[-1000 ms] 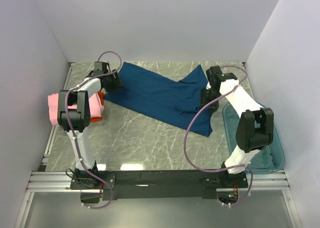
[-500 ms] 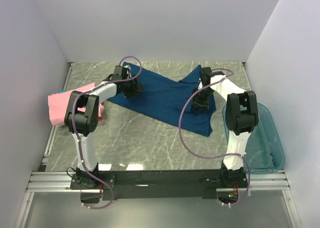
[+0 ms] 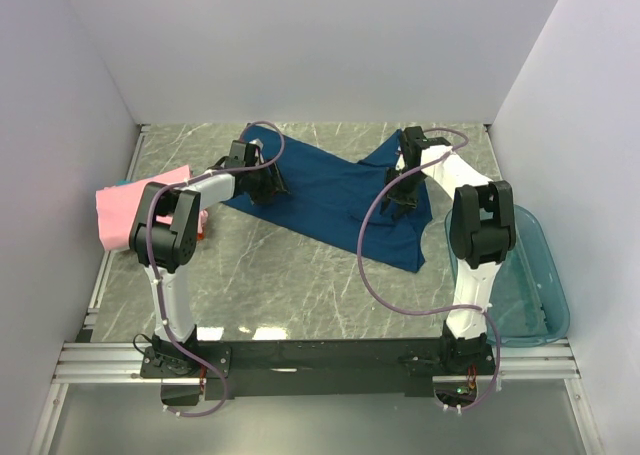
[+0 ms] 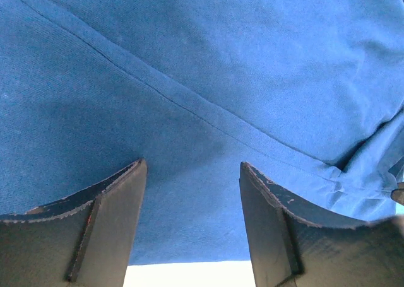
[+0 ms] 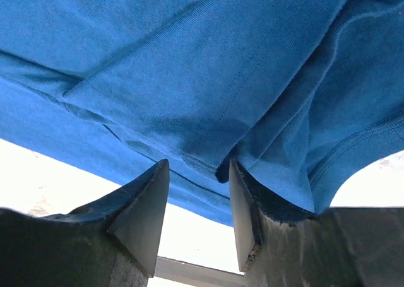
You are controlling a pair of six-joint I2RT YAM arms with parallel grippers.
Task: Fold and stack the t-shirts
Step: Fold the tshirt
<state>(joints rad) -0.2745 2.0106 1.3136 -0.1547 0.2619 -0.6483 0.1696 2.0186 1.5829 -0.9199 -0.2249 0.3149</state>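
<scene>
Left hand (image 4: 192, 170) over plain navy t-shirt (image 4: 221, 60)

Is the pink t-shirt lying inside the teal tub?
No, the pink t-shirt lies at the far left, while the teal tub sits at the far right.

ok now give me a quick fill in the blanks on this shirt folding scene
1. The spread t-shirt under the left gripper and right gripper is ___ in colour.
2. The pink t-shirt lies on the ___ side of the table.
3. The teal tub sits beside the ___ arm.
4. The left gripper's jaws stand ___.
Missing words: navy blue; left; right; open.
</scene>
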